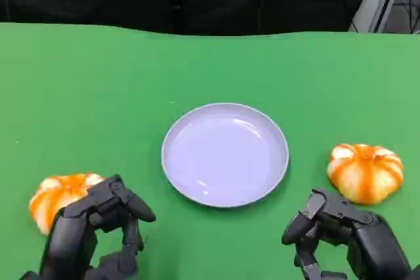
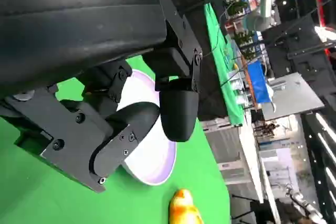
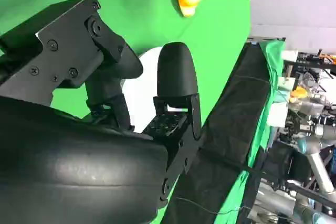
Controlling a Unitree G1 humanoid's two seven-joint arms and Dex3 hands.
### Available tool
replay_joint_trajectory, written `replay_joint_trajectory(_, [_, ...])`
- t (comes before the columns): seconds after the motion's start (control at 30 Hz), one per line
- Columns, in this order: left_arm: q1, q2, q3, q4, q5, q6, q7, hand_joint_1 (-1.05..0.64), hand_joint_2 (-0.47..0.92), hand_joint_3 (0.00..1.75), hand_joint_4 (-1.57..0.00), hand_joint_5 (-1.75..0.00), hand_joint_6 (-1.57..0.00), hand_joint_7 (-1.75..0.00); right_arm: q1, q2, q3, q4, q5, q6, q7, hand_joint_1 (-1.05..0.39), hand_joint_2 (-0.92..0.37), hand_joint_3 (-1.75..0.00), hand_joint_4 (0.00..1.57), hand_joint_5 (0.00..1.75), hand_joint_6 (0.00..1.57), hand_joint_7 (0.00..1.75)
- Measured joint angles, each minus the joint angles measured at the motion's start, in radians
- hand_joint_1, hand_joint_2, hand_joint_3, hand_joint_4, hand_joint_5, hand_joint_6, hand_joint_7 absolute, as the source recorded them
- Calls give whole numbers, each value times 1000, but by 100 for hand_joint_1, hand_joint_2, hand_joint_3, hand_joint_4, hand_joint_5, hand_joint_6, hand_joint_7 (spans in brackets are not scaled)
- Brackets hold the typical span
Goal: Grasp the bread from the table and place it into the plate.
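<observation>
The left hand (image 1: 98,224) sits low at the near edge, fingers parted and holding nothing; the right hand (image 1: 341,234) mirrors it, also empty with its fingers apart; just beyond and outside the left hand lies one orange-striped bread (image 1: 59,198), partly hidden behind its fingers; a second bread (image 1: 365,172) rests just ahead of the right hand, slightly to its outer side; farther in, between both hands, stands the pale plate (image 1: 225,154), bare. By my judgement the grasp has not begun; next, one hand must reach forward over its nearest bread and close around it.
</observation>
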Motion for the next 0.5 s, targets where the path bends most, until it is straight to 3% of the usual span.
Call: replay_joint_trajectory(0.5, [-2, 0, 0, 4, 1, -1, 0, -20, 39, 139, -83, -175, -81, -150, -1, 0, 0, 0, 1, 0, 0, 4, -43, -127, 73, 165, 75, 136])
